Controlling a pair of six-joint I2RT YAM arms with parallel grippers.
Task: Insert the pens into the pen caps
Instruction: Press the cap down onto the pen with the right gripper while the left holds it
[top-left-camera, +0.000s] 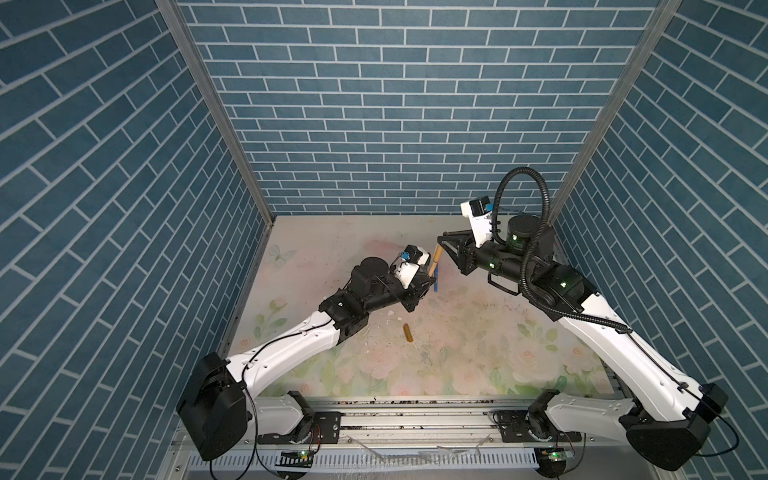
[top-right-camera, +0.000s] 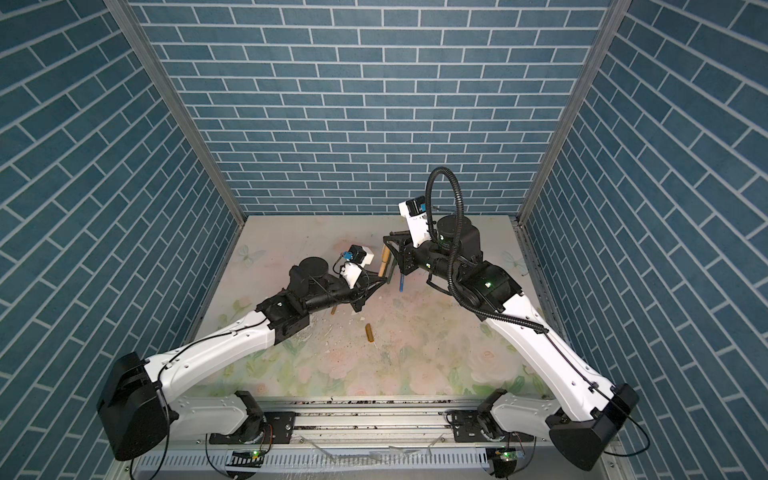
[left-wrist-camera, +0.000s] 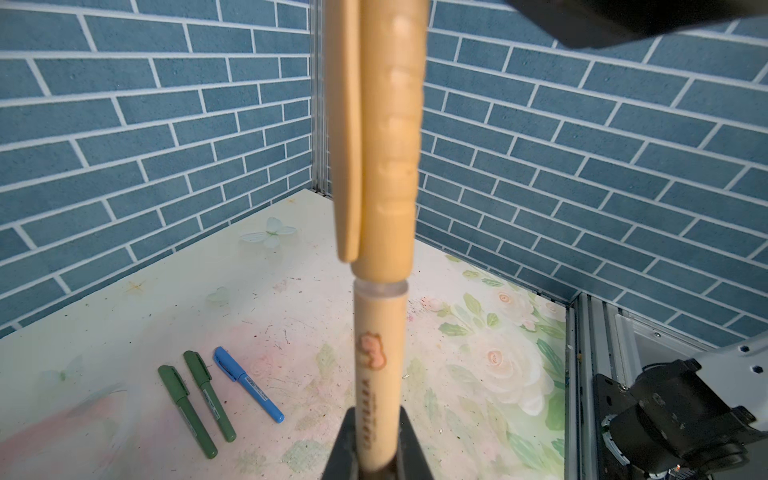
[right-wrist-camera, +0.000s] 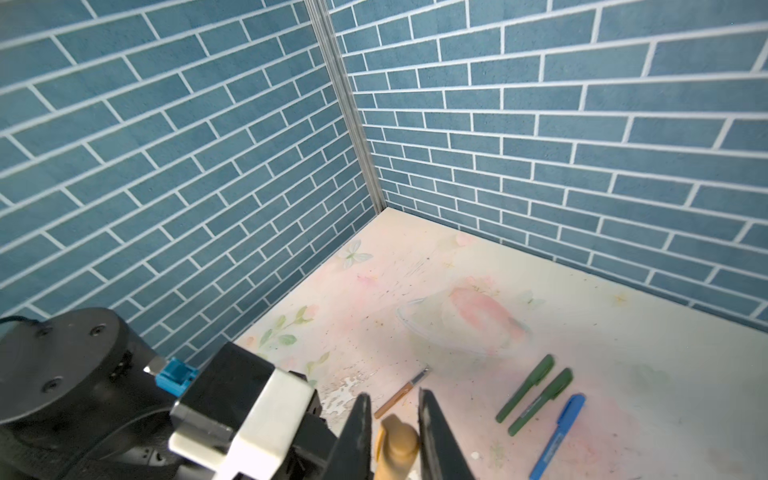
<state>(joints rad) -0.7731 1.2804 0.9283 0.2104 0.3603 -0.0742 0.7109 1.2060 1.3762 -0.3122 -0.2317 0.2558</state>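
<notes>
— Left wrist view puts the job up close. The left gripper (left-wrist-camera: 374, 442) is clamped on the barrel of the golden-brown pen (left-wrist-camera: 376, 365), upright above the middle of the desk (left-wrist-camera: 124, 299). The amber cap (left-wrist-camera: 390, 166) sits over its tip, with a clear collar (left-wrist-camera: 380, 286) showing below the lip.

— So not fully home, I'd judge. How should it finish?

— Push straight along the barrel with no sideways lean, keeping the left grip firm low down, and stop once the collar disappears. A tilt would likely jam the cap or lever the pen out of the grip.

— And the right gripper (right-wrist-camera: 392, 399)?

— Right wrist view has its jaws narrow, one on each side of the cap's end. Whether they actually press on it, I cannot tell.

— What else does that view add?

— A bare golden-brown pen (right-wrist-camera: 401, 392) lying on the desk beyond the fingers, which the left wrist view lacks. Both wrist views show a capped green pen (left-wrist-camera: 188, 411), its green twin (left-wrist-camera: 210, 395) and a capped blue pen (left-wrist-camera: 249, 384) side by side near mid-desk.

— Top views?

— Only they show the loose amber cap (top-left-camera: 408, 332), lying toward the front edge. One of the green ones shows in part there.
</notes>
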